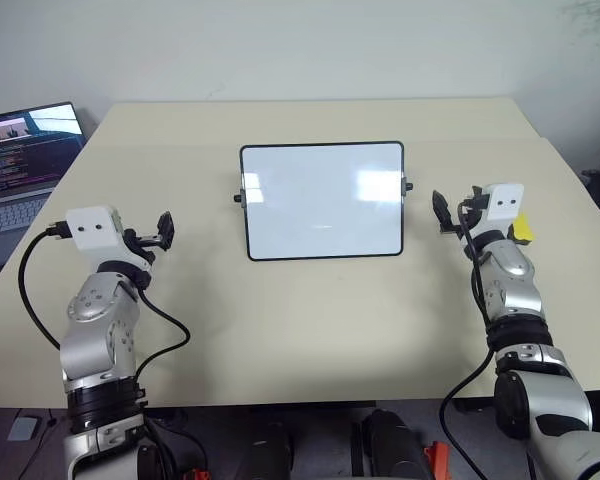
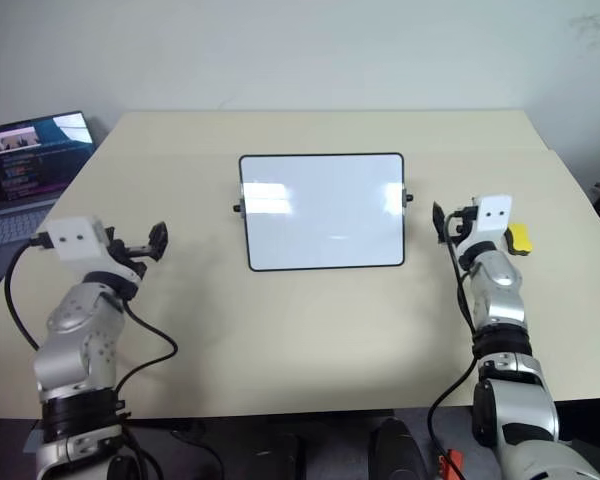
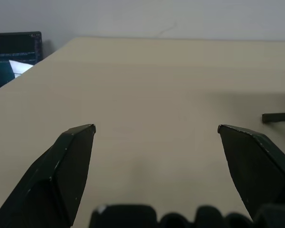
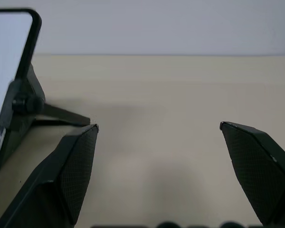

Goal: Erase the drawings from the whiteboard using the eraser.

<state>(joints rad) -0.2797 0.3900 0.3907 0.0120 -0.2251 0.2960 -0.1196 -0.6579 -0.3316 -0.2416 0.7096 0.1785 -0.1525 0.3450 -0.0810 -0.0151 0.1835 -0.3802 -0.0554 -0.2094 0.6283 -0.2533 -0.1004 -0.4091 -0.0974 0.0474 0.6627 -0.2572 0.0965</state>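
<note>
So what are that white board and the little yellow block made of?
The whiteboard looks like glossy coated sheet, since lights glare off it, in a thin black frame, probably plastic. The eraser looks like matte foam or plastic; it is too small to be sure.

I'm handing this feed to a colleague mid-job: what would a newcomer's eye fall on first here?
First the whiteboard, propped upright mid-table, its white face showing only glare. Then the two open grippers flanking it, the left gripper and the right gripper, both empty. The yellow eraser lies on the table just beyond the right wrist, and a lit laptop sits off the table's left edge.
</note>
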